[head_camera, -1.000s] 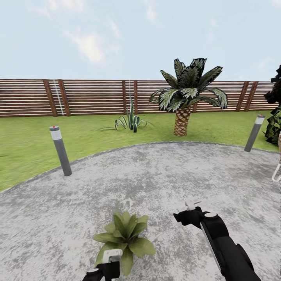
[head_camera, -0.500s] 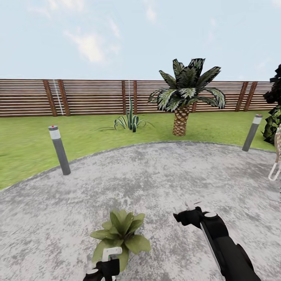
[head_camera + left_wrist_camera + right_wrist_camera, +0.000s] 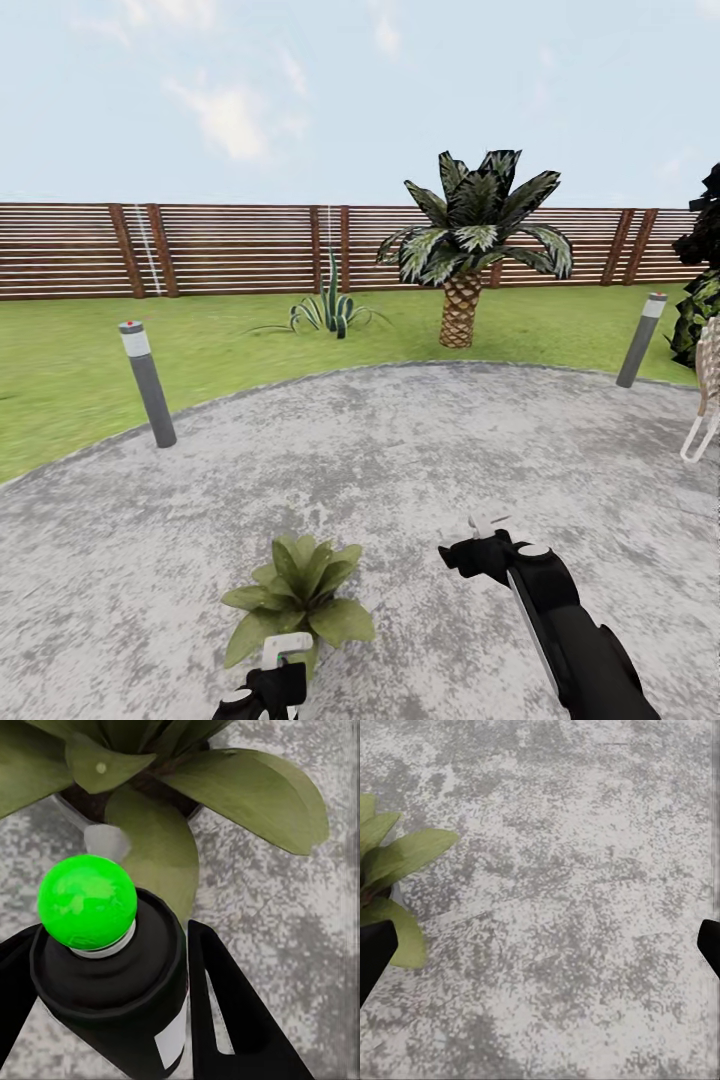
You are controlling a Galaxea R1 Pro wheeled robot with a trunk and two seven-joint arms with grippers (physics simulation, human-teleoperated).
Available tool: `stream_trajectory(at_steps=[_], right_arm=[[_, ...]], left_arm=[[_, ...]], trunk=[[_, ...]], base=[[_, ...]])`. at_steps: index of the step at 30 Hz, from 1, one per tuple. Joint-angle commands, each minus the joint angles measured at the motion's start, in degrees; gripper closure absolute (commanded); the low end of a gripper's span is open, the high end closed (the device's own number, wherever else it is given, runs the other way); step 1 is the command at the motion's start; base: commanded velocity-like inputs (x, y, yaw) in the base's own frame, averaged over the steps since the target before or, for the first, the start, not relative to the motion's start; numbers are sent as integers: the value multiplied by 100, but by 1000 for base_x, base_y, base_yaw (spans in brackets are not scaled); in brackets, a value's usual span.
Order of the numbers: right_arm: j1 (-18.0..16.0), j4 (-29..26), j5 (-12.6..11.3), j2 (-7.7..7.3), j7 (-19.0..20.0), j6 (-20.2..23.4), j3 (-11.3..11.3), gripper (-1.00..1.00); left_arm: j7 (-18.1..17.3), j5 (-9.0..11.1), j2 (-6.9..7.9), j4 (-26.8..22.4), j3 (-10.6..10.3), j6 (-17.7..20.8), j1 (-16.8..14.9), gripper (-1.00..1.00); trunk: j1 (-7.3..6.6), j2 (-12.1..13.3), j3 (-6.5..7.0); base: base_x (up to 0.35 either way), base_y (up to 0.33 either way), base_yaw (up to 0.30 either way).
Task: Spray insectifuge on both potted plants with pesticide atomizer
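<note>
The left end effector (image 3: pixel 112 1020) is gripping the pesticide atomizer (image 3: pixel 112 982) just beside the potted plant (image 3: pixel 298 595); the right end effector (image 3: pixel 540 952) is hanging open near that plant.

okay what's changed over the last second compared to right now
The whole head view has slid slightly left and the potted plant sits a little further left, so the camera moved, not the things. The left gripper still clamps the pesticide atomizer; the right gripper stays empty.

Head view looks forward over paving (image 3: pixel 400 450) to fence (image 3: pixel 230 250); both wrist views look closely down, sharing the plant (image 3: pixel 300 595).
</note>
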Motion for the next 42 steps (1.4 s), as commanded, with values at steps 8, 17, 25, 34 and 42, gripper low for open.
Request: stream_trajectory(at_steps=[8, 17, 25, 34, 42], right_arm=[[0, -2, -3, 0, -6, 0, 0, -100], [0, 1, -3, 0, -6, 17, -8, -100], [0, -13, -3, 0, -10, 18, -17, -100], [0, -17, -3, 0, -15, 10, -18, -100], [0, -24, -3, 0, -15, 9, -16, -100]], left_arm=[[0, 16, 0, 2, 2, -8, 0, 100], [39, 43, 15, -82, 37, -94, 0, 100], [-470, 68, 652, -75, 59, 125, 0, 100], [-606, 78, 719, -22, 140, 143, 0, 100], [-537, 57, 706, -73, 352, 1580, -160, 100]], trunk=[[0, 0, 0], [0, 0, 0], [0, 0, 0], [0, 0, 0], [0, 0, 0]], base=[[0, 115, 0], [0, 145, 0], [0, 1, 0], [0, 0, 0], [0, 0, 0]])
